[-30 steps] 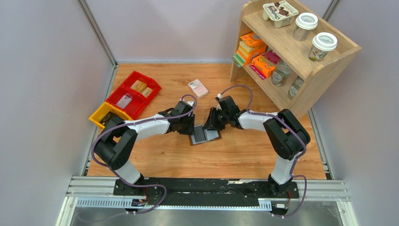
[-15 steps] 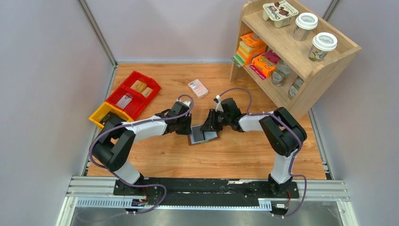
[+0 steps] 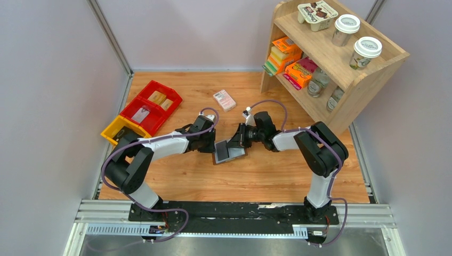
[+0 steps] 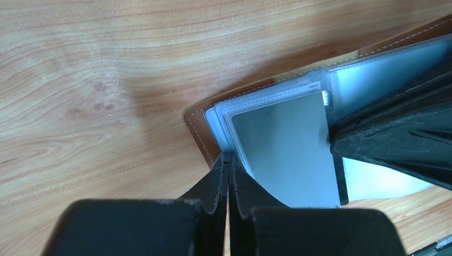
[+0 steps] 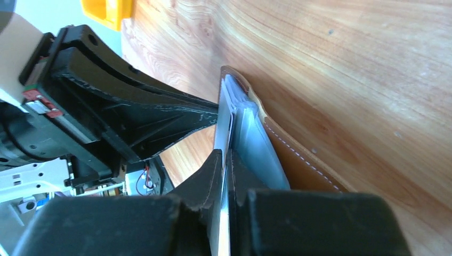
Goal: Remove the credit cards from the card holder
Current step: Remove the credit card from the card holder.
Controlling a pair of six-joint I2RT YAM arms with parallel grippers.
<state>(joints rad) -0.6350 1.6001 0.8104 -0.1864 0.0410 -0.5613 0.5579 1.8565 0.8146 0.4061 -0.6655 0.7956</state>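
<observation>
Card (image 4: 282,152), likely light, stiff and slick, sits in the open wallet (image 4: 198,130) on the table (image 3: 277,176); right gripper (image 5: 226,158) pinches its free edge, left gripper (image 4: 228,160) clamps the wallet's rim.

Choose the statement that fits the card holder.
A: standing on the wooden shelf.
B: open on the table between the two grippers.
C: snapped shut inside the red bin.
B: the card holder lies open on the table, its pale pockets showing, with the left gripper at its left edge and the right gripper at its middle.
</observation>
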